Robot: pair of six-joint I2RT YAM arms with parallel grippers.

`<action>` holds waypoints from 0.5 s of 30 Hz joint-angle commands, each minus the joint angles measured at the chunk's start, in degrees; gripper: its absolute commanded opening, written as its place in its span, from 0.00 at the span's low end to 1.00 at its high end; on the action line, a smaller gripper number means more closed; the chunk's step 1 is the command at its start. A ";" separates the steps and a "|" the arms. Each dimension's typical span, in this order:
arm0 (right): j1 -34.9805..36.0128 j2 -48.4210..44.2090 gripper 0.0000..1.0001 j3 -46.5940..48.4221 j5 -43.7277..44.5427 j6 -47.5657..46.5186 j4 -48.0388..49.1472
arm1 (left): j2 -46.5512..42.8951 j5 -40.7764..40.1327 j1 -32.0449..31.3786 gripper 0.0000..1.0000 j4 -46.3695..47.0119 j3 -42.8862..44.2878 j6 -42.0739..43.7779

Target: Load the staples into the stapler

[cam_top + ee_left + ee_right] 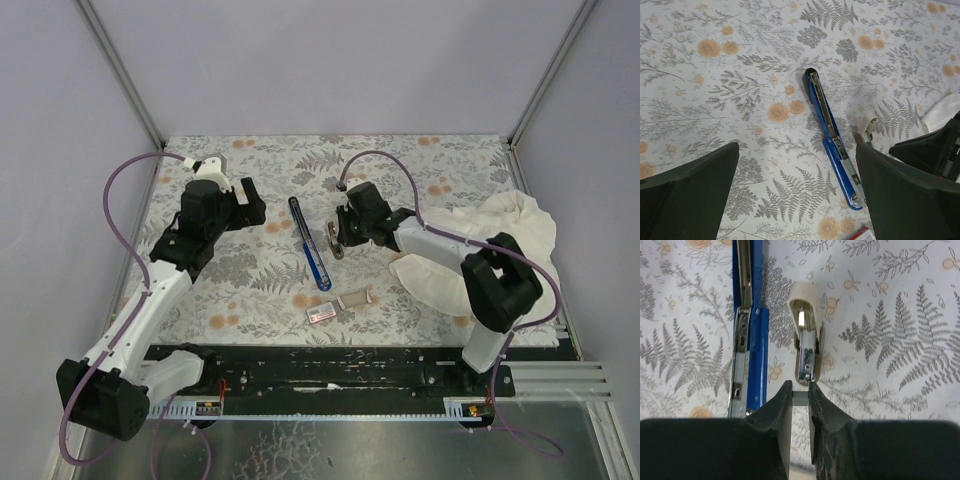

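Left claw [796,147] hangs wide open, empty, out of the way. Right claw [800,387] sits clamped narrow beside the stapler [832,141], which lies opened flat, channel up for loading. It's pinching 1 thin grey strip [799,399], probably staples.

walls: plain pale lilac panels [330,60], metal corner posts [120,70]
table cover: fern-and-flower print [270,160]
near edge: black rail [330,365]
light: even, soft, diffuse
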 commanded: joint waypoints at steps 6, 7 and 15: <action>1.08 7.84 0.16 8.29 2.79 -2.64 1.90 | -0.85 -4.31 0.79 1.00 1.07 -0.58 2.55; 1.17 8.31 0.16 8.71 2.84 -2.68 1.76 | -0.79 -4.07 0.80 1.00 1.07 -0.56 2.23; 1.56 9.75 0.15 9.53 3.09 -2.48 0.97 | -0.17 -1.06 1.64 1.00 1.69 -1.00 0.89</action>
